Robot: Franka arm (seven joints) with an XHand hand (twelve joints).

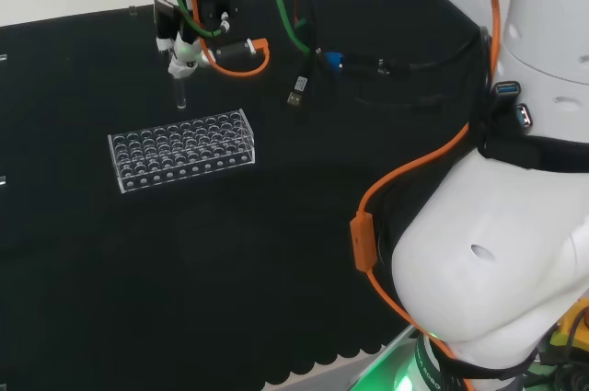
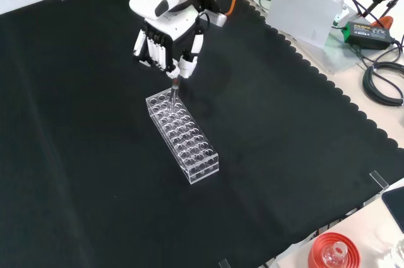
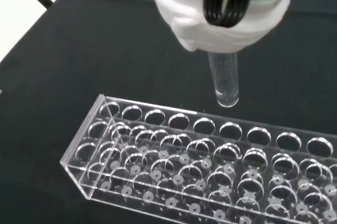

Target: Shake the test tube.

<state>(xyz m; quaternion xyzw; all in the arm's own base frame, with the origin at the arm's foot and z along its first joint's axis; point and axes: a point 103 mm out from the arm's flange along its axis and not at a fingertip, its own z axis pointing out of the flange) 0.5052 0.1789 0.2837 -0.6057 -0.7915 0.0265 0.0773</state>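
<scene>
Head view: black cloth [image 1: 304, 253] bears a clear rack [image 1: 181, 149]. The hand [image 1: 184, 41] pinches an upright test tube [image 1: 180, 94] above it. Front view: tube [image 2: 173, 93] over the rack. Wrist view: tube bottom clear of the holes.

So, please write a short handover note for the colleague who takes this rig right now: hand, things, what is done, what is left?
Hand: shut on the test tube, fingers curled round its upper part, above the cloth.
Test tube: upright, its rounded bottom clear of the rack, hanging above the row of holes along one long edge, about midway along the rack. It looks empty, but clear glass is hard to judge.
Rack: lies on the black cloth, its holes look empty.
Done: tube is out of the rack and held.
Left: the shaking itself cannot be judged from this moment; possibly putting the tube back.
</scene>
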